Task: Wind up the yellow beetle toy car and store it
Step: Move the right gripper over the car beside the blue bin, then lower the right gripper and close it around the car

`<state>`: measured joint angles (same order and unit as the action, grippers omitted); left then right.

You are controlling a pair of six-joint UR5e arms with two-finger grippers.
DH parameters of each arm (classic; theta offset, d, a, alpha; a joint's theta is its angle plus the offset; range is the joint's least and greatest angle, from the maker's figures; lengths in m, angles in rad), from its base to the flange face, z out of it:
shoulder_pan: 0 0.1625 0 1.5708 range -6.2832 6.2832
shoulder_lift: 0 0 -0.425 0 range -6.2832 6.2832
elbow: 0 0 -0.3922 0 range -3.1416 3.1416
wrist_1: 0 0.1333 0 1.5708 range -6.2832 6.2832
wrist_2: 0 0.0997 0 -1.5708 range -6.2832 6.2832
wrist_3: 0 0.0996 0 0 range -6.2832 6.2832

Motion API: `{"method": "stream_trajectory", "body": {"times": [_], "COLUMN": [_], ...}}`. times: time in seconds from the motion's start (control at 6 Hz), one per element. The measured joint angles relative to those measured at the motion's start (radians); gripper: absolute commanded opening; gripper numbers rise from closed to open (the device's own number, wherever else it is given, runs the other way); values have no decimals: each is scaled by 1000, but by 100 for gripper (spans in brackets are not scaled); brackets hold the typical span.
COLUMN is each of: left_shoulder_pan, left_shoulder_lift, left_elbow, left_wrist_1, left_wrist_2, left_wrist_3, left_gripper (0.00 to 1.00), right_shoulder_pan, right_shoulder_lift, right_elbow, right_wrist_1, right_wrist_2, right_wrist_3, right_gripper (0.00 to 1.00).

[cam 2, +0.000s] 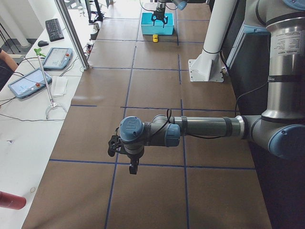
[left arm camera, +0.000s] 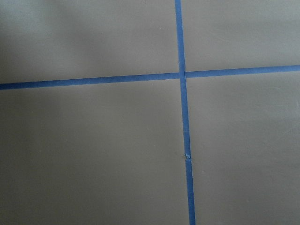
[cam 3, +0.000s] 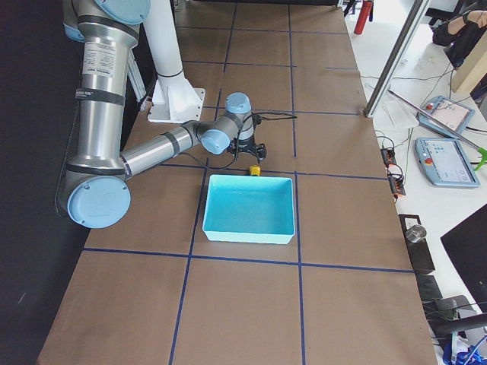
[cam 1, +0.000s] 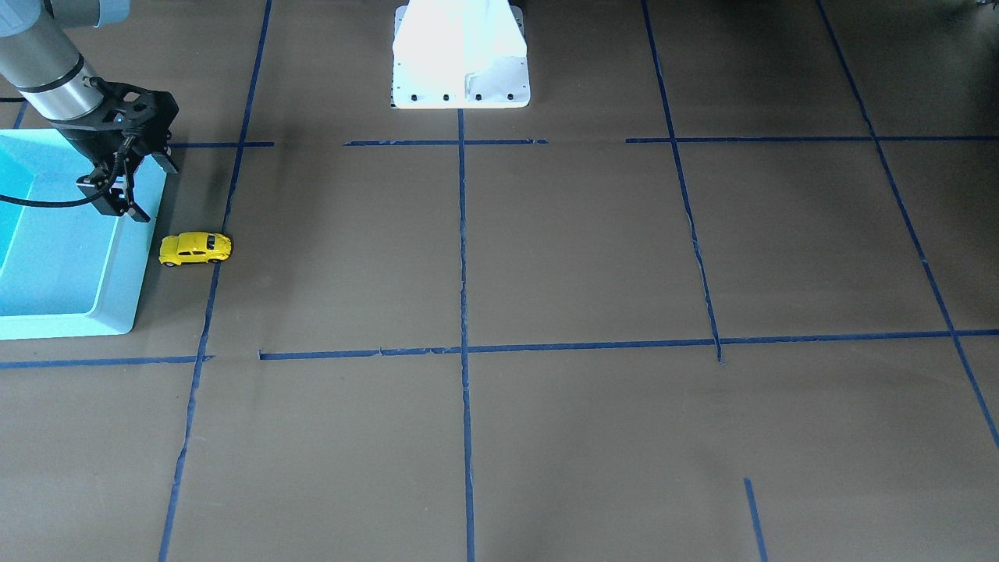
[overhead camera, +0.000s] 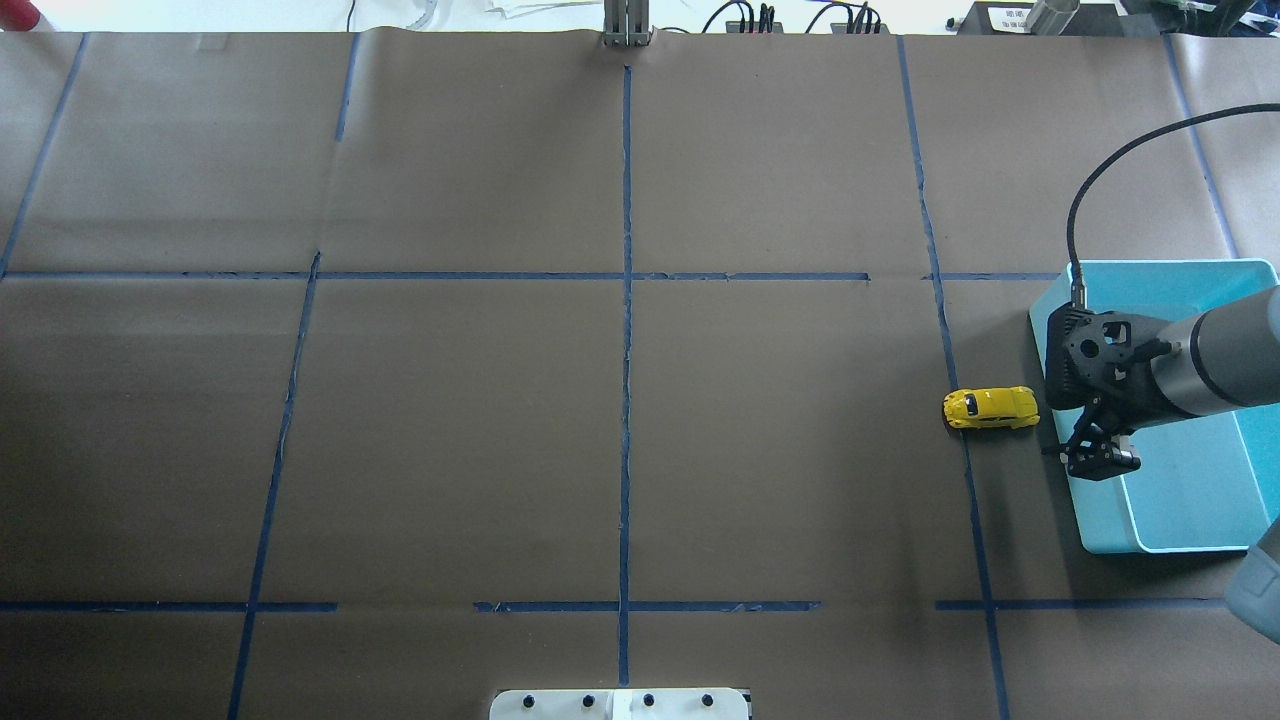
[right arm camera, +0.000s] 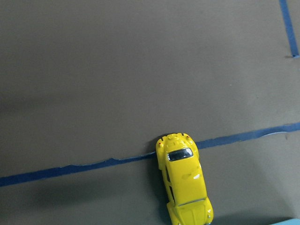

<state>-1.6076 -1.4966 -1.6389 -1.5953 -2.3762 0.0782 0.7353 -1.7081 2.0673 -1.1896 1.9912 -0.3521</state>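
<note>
Yellow and glossy, the small rounded beetle-shaped toy car (cam 1: 195,248) (overhead camera: 990,408) (right arm camera: 184,183) stands on its black wheels on the brown paper-covered counter (cam 1: 546,250), outside the bin and free of any grip; one end rests on a strip of blue tape (right arm camera: 93,165), the other points at the turquoise plastic bin (cam 1: 62,326) (overhead camera: 1180,500) just beside it; above the bin's rim on the car's side hangs the right arm's black two-finger tool (cam 1: 144,187) (overhead camera: 1098,462), its fingers spread apart with nothing between them, close to the car but not touching it; the right wrist view looks down on the car's roof and dark window; well apart, at the counter's other end, the left arm's tool (cam 2: 133,168) hangs over a tape line, and it is spread wide open; its wrist view shows only brown paper and crossing tape.
</note>
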Motion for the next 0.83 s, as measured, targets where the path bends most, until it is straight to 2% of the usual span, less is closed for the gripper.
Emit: {"method": "stream_trajectory", "body": {"times": [0.17,0.5,0.83], "left_shoulder_pan": [0,0,0], "left_shoulder_lift": [1,0,0], "left_elbow": [0,0,1], "left_wrist_1": [0,1,2], "left_wrist_2": [-1,-1,-2], "left_wrist_3": [0,-1,-2], "left_gripper": [100,100,100], "right_shoulder_pan": [-17,-15,-14], "right_shoulder_lift": [18,121,172], "right_elbow": [-2,-9,-57], "right_wrist_1": [-53,-258,-306], "right_wrist_2": [-6,-4,-33], "right_wrist_3": [-48,-197,-253], "right_gripper": [97,98,98]}}
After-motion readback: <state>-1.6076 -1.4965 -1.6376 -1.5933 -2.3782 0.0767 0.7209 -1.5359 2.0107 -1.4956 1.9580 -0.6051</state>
